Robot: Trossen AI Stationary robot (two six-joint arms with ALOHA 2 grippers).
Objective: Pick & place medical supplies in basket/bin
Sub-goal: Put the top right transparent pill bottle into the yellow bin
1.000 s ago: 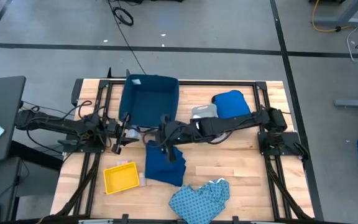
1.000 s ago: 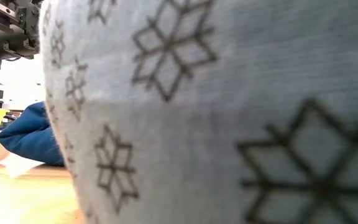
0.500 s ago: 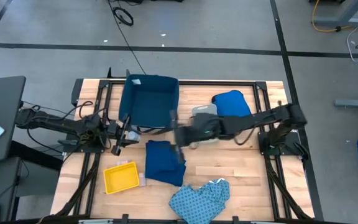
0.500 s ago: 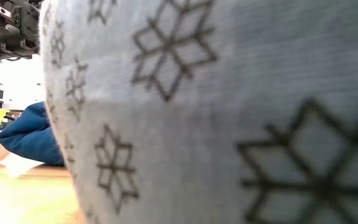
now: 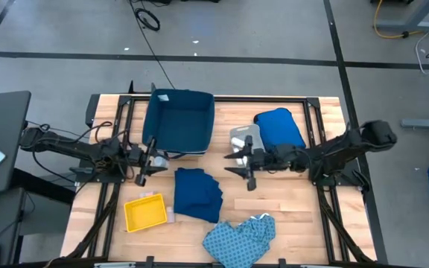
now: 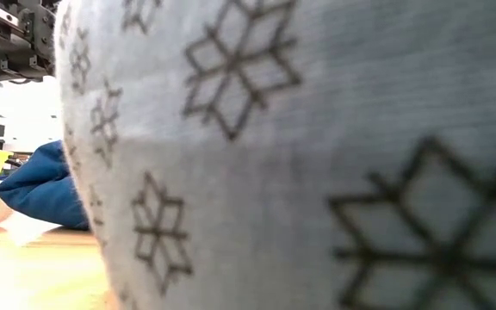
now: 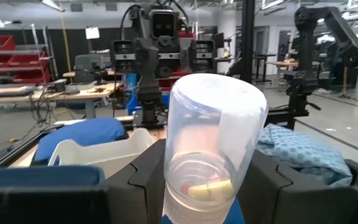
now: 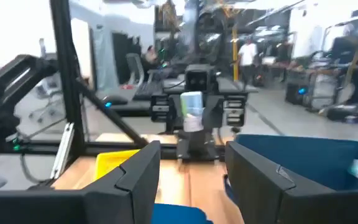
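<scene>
Right gripper [image 5: 246, 163] is held with its 2 fingers spread and empty, above bare table just beside the grey tray [image 5: 244, 136]. Navy garment [image 5: 197, 194] lies flat nearby, toward the yellow tray [image 5: 145, 212]. Left gripper [image 5: 144, 159] is clamped on a clear cup [image 7: 211, 146].

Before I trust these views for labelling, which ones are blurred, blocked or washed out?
Low view: almost wholly blocked by the out-of-focus light blue patterned garment pressed close to the lens. Right wrist view: smeared all over; room lights glare at top. Left wrist view: sharp on the clear container held by the left gripper. High view: clear and evenly lit.
</scene>
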